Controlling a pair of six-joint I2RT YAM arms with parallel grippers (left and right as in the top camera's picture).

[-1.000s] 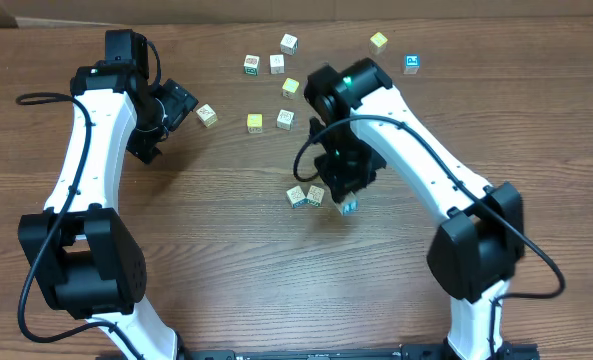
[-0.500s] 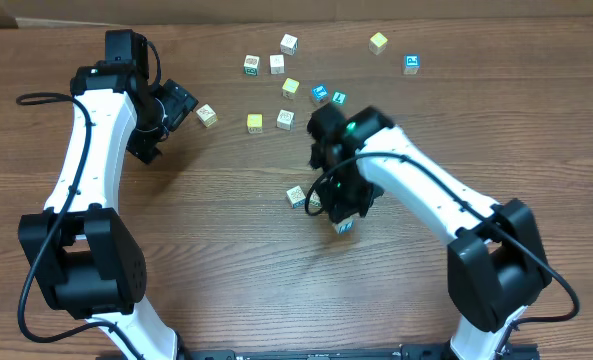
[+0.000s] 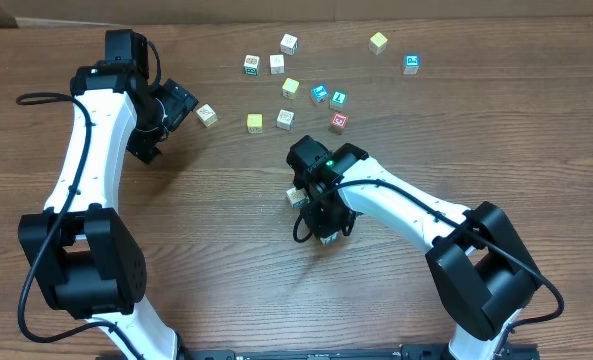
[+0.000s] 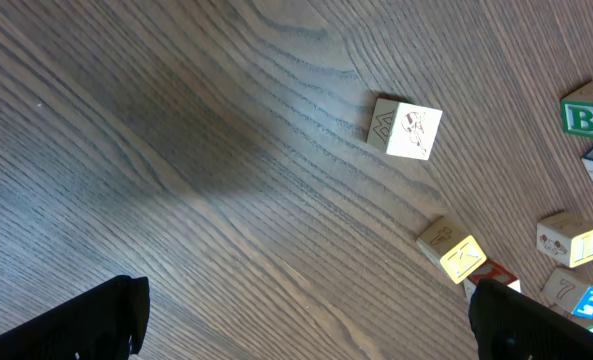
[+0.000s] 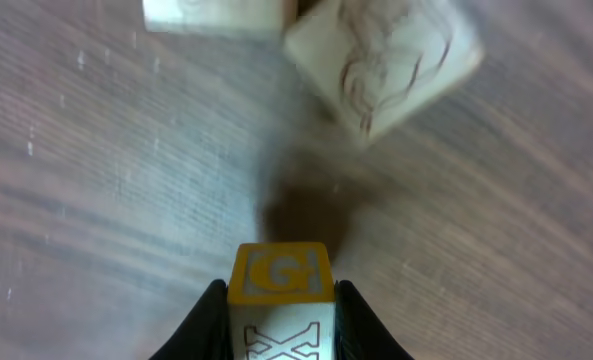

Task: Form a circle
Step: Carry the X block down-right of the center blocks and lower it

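My right gripper (image 5: 279,305) is shut on a small cube (image 5: 280,272) with a yellow G face and an X on its side. It hangs just above the table. Ahead of it lie two cream cubes, one at the top edge (image 5: 212,12) and one tilted (image 5: 381,62). In the overhead view the right gripper (image 3: 325,226) sits beside a cream cube (image 3: 296,195) of the circle; the rest of that clump is hidden under the arm. My left gripper (image 3: 179,104) stands open at the back left, close to a cream cube (image 3: 207,115), with nothing between its fingers.
Loose cubes are scattered at the back: a white one (image 3: 289,43), yellow ones (image 3: 255,122) (image 3: 378,41), blue-faced ones (image 3: 319,93) (image 3: 411,63), a green one (image 3: 338,99) and a red one (image 3: 339,122). The left wrist view shows a cream picture cube (image 4: 406,128) and a yellow cube (image 4: 456,252).
The right arm has carried its cube toward the front and left, beside the clump. This uncovered the blue, green and red cubes behind it. The left arm has not moved.
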